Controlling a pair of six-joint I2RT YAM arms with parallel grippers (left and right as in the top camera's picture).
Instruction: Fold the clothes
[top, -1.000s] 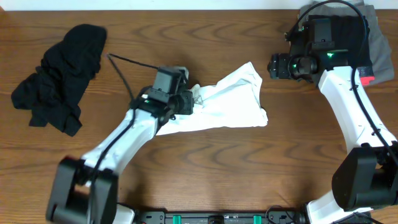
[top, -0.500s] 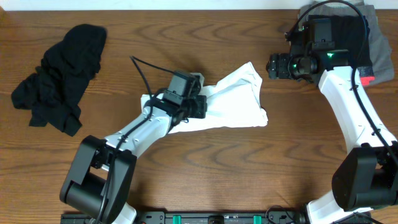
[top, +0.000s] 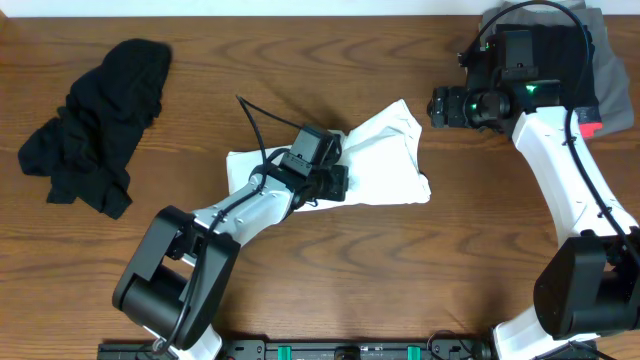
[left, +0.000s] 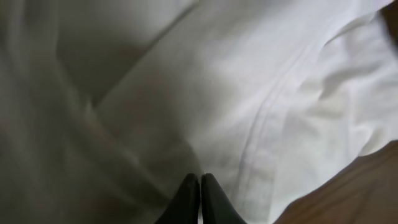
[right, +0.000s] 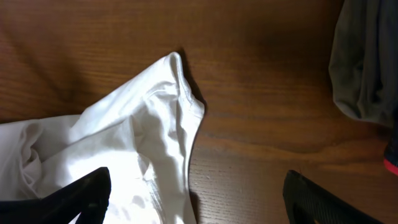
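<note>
Two arms: left claw (left: 199, 198), stretched forward, pinches white shirt (left: 249, 93); right claw (right: 199, 190) hovers spread wide.

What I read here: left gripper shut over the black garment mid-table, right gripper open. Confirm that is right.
Wrong in one point: the left gripper is shut over the white garment, as the left wrist view shows. The black garment lies apart at the left of the table. The rest holds.

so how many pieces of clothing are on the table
4: a crumpled black garment at left, the white garment mid-table, a dark garment atop a gray garment in the far right corner; the stack may hide more.
</note>
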